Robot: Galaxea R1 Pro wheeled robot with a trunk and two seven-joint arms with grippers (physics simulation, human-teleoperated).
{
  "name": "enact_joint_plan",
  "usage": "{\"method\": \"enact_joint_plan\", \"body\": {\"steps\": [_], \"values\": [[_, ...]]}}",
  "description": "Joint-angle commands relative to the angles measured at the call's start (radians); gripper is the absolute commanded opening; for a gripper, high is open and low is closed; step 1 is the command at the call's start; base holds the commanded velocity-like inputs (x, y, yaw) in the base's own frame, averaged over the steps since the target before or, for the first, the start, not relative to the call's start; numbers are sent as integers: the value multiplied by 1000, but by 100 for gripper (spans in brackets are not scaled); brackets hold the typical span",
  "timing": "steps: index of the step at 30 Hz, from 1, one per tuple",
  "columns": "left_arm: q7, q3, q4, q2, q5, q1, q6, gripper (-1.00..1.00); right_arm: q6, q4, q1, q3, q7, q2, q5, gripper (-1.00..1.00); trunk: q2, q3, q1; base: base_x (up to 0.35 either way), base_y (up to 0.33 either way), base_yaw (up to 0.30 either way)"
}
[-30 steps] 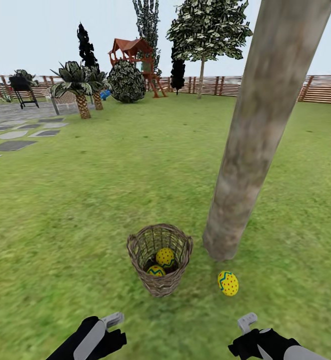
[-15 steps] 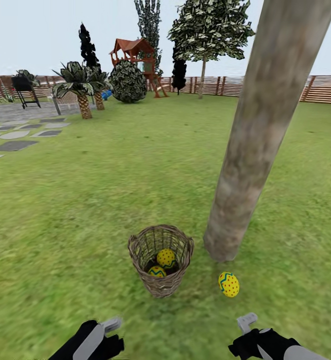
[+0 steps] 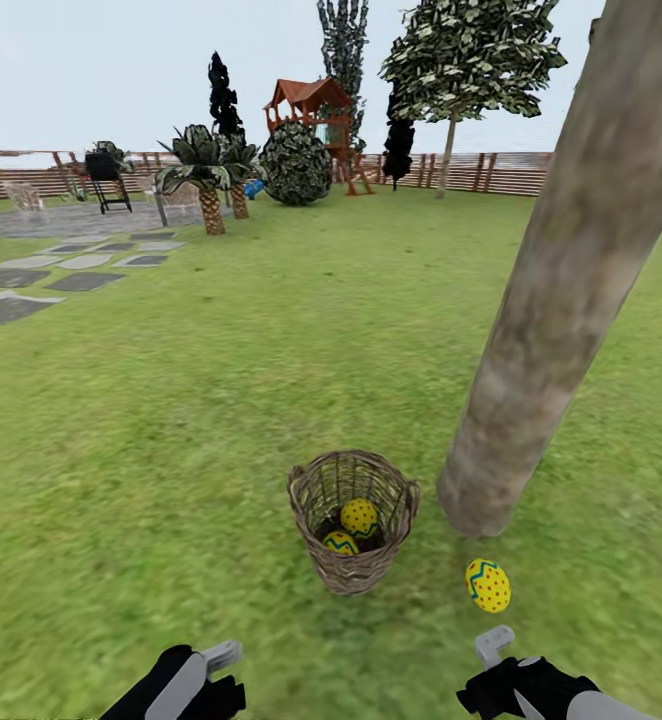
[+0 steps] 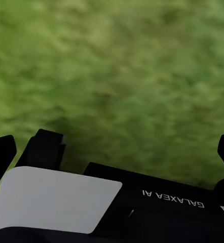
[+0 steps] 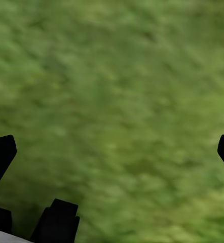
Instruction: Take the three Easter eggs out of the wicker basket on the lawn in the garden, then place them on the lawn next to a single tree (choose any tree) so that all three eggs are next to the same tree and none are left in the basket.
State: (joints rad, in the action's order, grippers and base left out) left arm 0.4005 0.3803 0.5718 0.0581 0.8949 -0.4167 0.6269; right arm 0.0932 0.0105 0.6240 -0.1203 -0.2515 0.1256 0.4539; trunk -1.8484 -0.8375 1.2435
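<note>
So you've got the wicker basket [image 3: 354, 520] sitting on the lawn [image 3: 221, 380] in the lower middle of the head view, with two Easter eggs [image 3: 359, 517] inside it, one a bit lower and to the left [image 3: 340, 543]. The third egg [image 3: 488, 585] is already out on the grass at the lower right, near the foot of the big tree [image 3: 561, 290], whose trunk leans up toward the upper right corner. Your left gripper [image 4: 112, 152] and right gripper [image 5: 112, 152] both hang over bare grass with their fingertips spread wide at the frame edges, nothing held; in the head view they sit at the bottom edge. Way back there's the fence [image 3: 491, 172], a playhouse [image 3: 316, 120] and some paving slabs [image 3: 41, 280] at the upper left.
</note>
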Motion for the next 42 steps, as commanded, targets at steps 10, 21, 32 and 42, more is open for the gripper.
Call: {"method": "enact_joint_plan", "body": {"steps": [10, 21, 32, 42], "values": [[8, 7, 2, 2, 12, -1, 0, 100, 3, 2, 0, -9, -5, 0, 8, 100, 0, -1, 0, 192, 0, 8], [8, 7, 2, 2, 12, -1, 0, 100, 3, 2, 0, -9, -5, 0, 6, 100, 0, -1, 0, 338, 0, 0], [8, 4, 2, 2, 12, -1, 0, 100, 10, 10, 0, -8, -11, 5, 7, 100, 0, -1, 0, 75, 0, 0], [8, 2, 0, 2, 12, -1, 0, 100, 131, 132, 5, -9, -233, 13, 3, 100, 0, -1, 0, 0, 0, 0]]}}
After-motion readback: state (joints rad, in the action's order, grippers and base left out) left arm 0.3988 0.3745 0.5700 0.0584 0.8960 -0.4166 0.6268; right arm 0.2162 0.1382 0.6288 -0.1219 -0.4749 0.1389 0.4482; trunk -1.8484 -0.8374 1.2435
